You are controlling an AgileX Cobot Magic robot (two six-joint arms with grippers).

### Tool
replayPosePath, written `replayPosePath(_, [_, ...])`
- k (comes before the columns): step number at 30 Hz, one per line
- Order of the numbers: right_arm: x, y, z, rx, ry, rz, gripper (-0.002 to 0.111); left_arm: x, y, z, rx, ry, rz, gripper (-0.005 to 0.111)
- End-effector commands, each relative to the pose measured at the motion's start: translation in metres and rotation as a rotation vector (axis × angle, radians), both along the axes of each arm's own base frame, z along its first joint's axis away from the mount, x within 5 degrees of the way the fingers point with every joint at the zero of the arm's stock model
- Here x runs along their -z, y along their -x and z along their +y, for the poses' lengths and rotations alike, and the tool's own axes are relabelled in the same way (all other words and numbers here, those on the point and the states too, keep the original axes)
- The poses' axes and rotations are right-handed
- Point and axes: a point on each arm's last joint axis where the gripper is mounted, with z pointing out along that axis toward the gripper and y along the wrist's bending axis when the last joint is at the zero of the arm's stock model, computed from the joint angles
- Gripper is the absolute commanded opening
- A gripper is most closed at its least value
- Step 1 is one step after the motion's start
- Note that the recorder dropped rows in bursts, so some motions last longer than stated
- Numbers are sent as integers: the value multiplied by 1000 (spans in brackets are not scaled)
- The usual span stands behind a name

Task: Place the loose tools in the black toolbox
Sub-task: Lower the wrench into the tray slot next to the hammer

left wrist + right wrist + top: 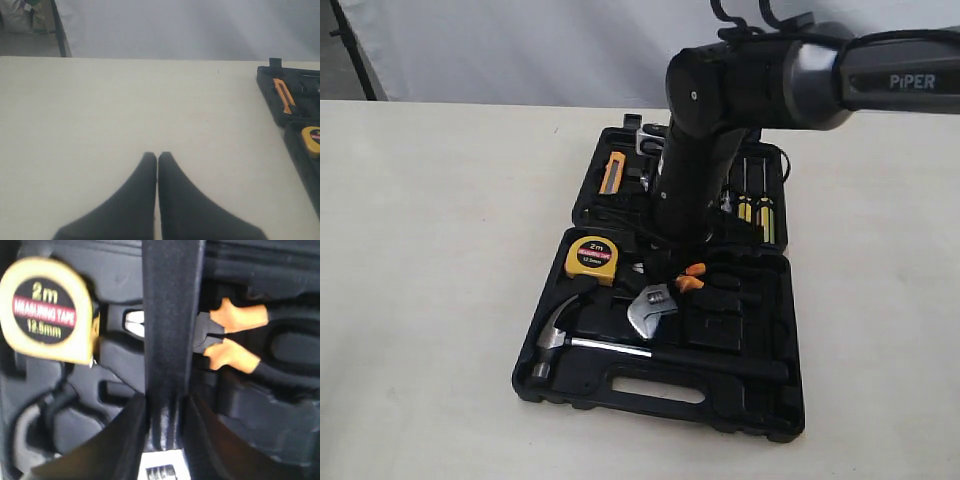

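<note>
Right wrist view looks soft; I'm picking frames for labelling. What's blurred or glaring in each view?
Right wrist view: everything is close and soft, though the tape measure label reads; the wrench handle is featureless black. Left wrist view: the left gripper is a dark blur. Exterior view: fairly sharp, with a glint on the hammer shaft.

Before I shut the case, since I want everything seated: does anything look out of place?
The adjustable wrench is not in a recess: the right gripper holds its handle, so it hangs tilted, head down, over the toolbox near the hammer.
</note>
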Motion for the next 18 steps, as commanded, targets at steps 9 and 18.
replayPosePath(9, [1, 7, 18, 379, -129, 1, 44, 1, 2, 0, -1, 27, -5, 1])
replayPosePath(18, [-49, -4, 29, -197, -159, -213, 41, 1, 2, 0, -1, 27, -5, 1])
